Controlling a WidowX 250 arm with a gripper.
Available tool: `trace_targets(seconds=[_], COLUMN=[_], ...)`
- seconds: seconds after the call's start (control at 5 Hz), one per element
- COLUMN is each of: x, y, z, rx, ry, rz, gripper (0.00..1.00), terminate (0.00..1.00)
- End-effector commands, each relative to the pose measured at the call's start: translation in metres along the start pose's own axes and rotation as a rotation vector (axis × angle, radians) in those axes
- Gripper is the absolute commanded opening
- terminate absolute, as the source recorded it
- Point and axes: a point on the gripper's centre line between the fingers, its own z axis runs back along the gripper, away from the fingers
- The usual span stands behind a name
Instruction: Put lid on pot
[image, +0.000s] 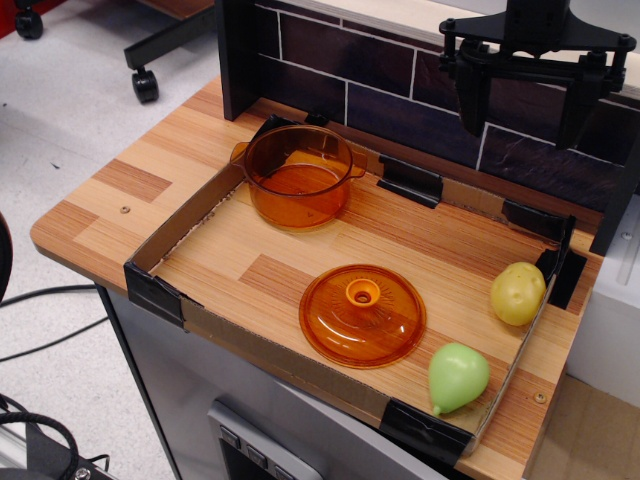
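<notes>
The lid is a flat translucent orange disc with a small knob at its centre. It lies on the wooden tray floor near the front edge. The pot is a deep translucent orange pot with two side handles. It stands upright and uncovered at the back left of the tray. My gripper is black and hangs high at the top right, in front of the brick wall. Its two fingers are spread apart and hold nothing. It is well above and to the right of both pot and lid.
A low cardboard wall with black tape corners rims the tray. A yellow potato-like toy and a green pear-like toy lie at the right side. A dark brick-pattern backboard stands behind.
</notes>
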Motion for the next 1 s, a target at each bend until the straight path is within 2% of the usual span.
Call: trace_targets(seconds=[0.0, 0.2, 0.6, 0.8], x=[0.0, -0.011, -0.031, -0.042], y=[0.0, 0.017, 0.051, 0.067], z=[0.0, -0.003, 0.002, -0.003], rx=[0.0, -0.014, -0.082, -0.084], ry=[0.0, 0.052, 0.008, -0.015], rz=[0.0, -0.097, -0.23, -0.257], gripper=[1.0, 1.0, 1.0, 1.0], terminate=[0.0, 0.0, 0.0, 0.0])
